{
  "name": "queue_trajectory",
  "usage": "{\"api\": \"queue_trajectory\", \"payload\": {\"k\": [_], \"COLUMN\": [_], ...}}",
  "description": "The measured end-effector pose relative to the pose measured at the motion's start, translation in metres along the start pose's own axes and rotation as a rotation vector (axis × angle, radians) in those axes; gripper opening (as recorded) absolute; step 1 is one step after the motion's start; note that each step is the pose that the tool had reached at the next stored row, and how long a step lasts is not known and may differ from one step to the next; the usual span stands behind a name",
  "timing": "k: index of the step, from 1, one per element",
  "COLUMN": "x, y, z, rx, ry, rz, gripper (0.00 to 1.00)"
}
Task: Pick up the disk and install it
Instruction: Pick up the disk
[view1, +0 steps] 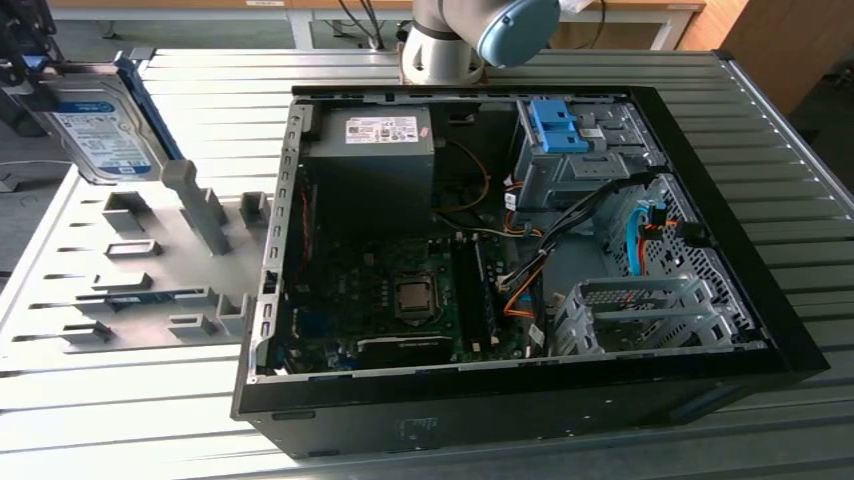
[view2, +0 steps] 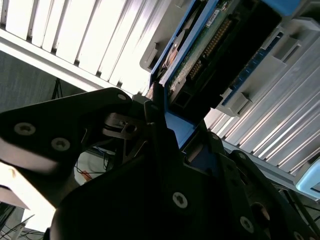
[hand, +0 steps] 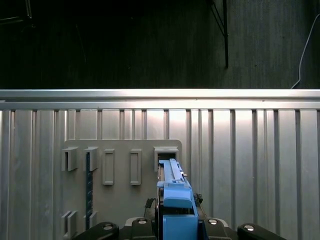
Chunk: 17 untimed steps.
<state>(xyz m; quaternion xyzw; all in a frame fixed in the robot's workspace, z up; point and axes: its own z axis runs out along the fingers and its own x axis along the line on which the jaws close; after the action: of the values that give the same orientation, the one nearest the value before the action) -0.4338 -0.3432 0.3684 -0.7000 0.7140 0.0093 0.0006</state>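
Note:
The disk, a silver drive with a white-and-blue label in a blue carrier, hangs tilted above the grey holder plate at the exterior view's far left. My gripper is shut on its upper end. In the first wrist view the carrier's blue edge stands between my fingers, over the plate's slots. The second wrist view shows the disk's green circuit board and blue frame clamped by my gripper.
An open computer case lies on the ribbed metal table at the exterior view's right. A blue bracket sits on its metal drive bay at the far corner. The arm's base stands behind the case. Upright grey pegs rise from the holder plate.

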Motion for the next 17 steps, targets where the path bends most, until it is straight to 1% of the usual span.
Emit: {"api": "queue_trajectory", "payload": {"k": [11, 17], "x": [-0.0001, -0.0002], "y": [0.0001, 0.0001], "z": [-0.0046, -0.0099], "rx": [0.0, 0.0], "ry": [0.0, 0.0001], "rz": [0.0, 0.0], "gripper": [0.36, 0.36]}}
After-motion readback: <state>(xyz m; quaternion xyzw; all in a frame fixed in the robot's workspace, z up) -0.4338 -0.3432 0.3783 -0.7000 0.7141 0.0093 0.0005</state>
